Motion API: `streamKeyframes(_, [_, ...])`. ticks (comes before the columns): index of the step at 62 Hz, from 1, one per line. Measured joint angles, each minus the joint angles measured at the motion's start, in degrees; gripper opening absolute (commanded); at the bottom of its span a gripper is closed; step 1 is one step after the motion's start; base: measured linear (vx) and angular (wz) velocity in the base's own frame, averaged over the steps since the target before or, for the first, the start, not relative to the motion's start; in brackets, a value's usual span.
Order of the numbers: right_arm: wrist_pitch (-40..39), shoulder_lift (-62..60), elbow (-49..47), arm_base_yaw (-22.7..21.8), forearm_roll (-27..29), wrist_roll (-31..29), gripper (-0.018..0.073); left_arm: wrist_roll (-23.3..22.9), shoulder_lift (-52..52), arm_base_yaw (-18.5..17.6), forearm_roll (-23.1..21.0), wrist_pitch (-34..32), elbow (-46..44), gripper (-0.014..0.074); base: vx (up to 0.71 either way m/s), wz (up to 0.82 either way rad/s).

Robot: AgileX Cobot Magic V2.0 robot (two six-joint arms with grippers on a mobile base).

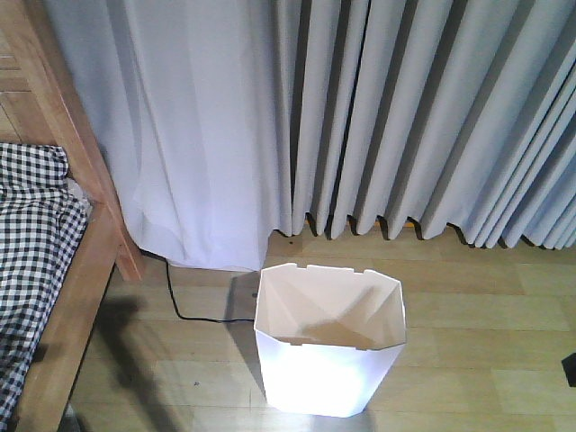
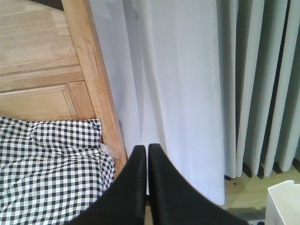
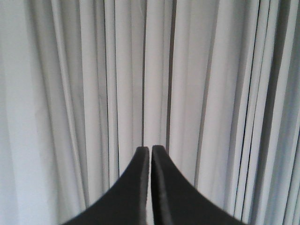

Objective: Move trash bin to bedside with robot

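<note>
The white trash bin (image 1: 328,346) stands upright on the wooden floor near the bottom middle of the front view, its cream inside empty. One corner of it shows low right in the left wrist view, trash bin (image 2: 283,204). The bedside is at the left: a light-brown wooden bed frame (image 1: 81,270) with black-and-white checked bedding (image 1: 31,234). My left gripper (image 2: 147,149) is shut, holds nothing, and points at the curtain beside the bed frame (image 2: 101,93). My right gripper (image 3: 150,149) is shut and empty, facing the curtain. Neither gripper appears in the front view.
Pale grey curtains (image 1: 360,108) hang to the floor along the whole back. A black cable (image 1: 193,310) runs on the floor between the bed and the bin. A small dark object (image 1: 569,367) sits at the right edge.
</note>
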Motion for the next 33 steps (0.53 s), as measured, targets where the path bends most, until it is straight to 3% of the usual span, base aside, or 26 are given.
streamKeyframes(33, [0.00,0.00,0.00,0.00,0.00,0.00,-0.0010,0.00,0.00,0.00,0.00,0.00,0.00,-0.0006,0.00,0.00])
